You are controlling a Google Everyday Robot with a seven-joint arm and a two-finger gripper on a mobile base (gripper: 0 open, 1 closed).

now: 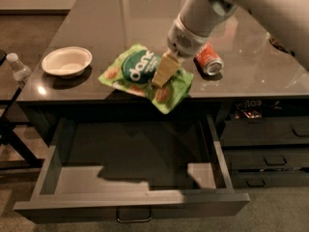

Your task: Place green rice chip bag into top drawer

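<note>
The green rice chip bag (136, 71) is a crinkly light-green pouch with a dark-green round logo. It is at the front edge of the dark table (96, 28), and its lower corner hangs past the edge over the drawer. My gripper (161, 75) comes down from the upper right, its tan fingers shut on the bag's middle right part. The top drawer (130, 204) stands pulled out below the table edge, its grey inside showing and a small metal handle on its front.
A red soda can (209, 60) lies on the table right of the gripper. A white bowl (66, 61) sits at the table's left. A plastic bottle (18, 67) stands at the far left. Narrower stacked drawers (265, 149) are at the right.
</note>
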